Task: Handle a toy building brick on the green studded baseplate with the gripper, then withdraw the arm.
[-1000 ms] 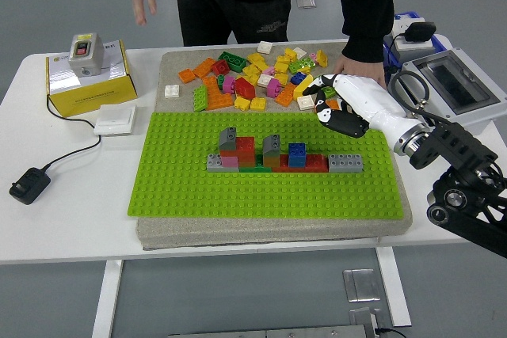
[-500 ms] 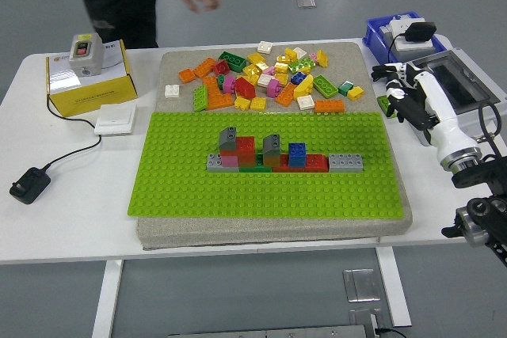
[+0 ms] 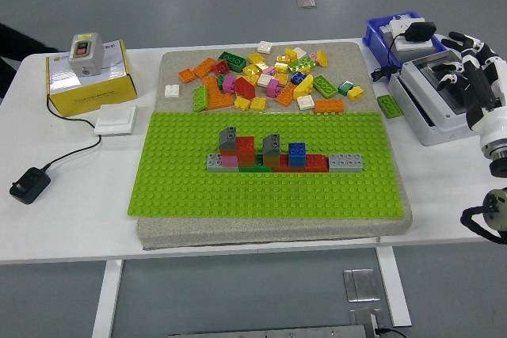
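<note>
Green studded baseplate (image 3: 198, 187): one, lying flat on one grey mat (image 3: 170, 231) in the middle of the white table (image 3: 71, 219), likely so that it stays put while bricks are pressed down. Built row (image 3: 281, 156): one low wall near the centre of the plate, a grey brick at each end, red and green between, two small grey-topped stacks and one blue brick (image 3: 298, 153) standing on it; this is where the task's brick work sits, all pieces seated and untouched. Loose bricks (image 3: 261, 77): one scattered heap on the mat's far strip, just beyond the plate, too many and too overlapped to count exactly, in orange, yellow, green, pink, red and white; probably kept there as stock within reach. One green brick (image 3: 388, 105) lies apart on the bare table, right of the mat. Right hand (image 3: 473, 77): one, white with black fingertips, at the right edge over the grey box (image 3: 436, 108), fingers loosely spread and holding nothing, well apart from the plate, so the withdrawal looks largely done. Left hand: none in view. Other items: one yellow box (image 3: 83, 81) carrying one switch unit (image 3: 83, 50), one white wall switch (image 3: 116, 120), two black plugs with cords (image 3: 29, 182), one blue bin (image 3: 392, 29).
</note>
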You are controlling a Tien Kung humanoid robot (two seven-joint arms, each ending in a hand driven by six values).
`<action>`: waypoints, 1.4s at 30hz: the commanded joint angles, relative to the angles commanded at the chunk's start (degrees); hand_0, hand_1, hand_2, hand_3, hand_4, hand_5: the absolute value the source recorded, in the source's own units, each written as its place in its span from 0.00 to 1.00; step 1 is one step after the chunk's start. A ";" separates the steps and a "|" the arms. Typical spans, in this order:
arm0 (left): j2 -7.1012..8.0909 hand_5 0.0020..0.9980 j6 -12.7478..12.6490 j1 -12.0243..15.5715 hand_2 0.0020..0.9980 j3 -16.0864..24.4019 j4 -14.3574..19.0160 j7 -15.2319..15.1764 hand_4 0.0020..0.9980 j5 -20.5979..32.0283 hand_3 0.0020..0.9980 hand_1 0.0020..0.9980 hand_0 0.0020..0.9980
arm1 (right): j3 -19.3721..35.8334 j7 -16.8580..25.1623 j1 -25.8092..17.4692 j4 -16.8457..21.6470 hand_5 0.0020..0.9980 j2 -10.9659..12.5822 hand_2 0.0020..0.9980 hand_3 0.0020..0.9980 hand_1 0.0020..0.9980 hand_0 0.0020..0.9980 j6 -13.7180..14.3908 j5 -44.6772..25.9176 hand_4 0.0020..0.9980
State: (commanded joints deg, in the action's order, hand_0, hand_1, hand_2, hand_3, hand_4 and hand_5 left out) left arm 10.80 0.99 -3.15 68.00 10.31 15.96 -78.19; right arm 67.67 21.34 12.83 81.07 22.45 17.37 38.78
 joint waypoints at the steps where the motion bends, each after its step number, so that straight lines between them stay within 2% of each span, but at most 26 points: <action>1: 0.01 0.69 0.00 -0.02 0.53 -0.02 0.00 0.00 0.13 0.02 0.58 0.62 0.62 | 0.11 0.03 0.02 -0.03 0.52 -0.01 0.71 0.69 0.46 0.26 -0.02 -0.50 0.36; 24: 0.32 0.68 -0.13 -0.05 0.54 0.02 0.00 0.08 0.13 0.06 0.58 0.62 0.62 | 2.31 -0.03 -0.09 0.22 0.54 0.39 0.71 0.69 0.48 0.28 -0.34 -1.79 0.38; 42: 0.20 0.68 -0.22 0.10 0.54 -0.41 0.00 -0.26 0.13 0.59 0.58 0.62 0.62 | 1.78 0.66 -0.09 -0.15 0.57 0.52 0.71 0.69 0.48 0.29 -0.93 -3.00 0.39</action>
State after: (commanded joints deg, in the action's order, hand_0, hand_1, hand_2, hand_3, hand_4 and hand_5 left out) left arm 10.99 0.77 -3.05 67.59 10.31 15.70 -77.60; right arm 69.45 22.00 12.73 80.92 22.98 16.44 35.78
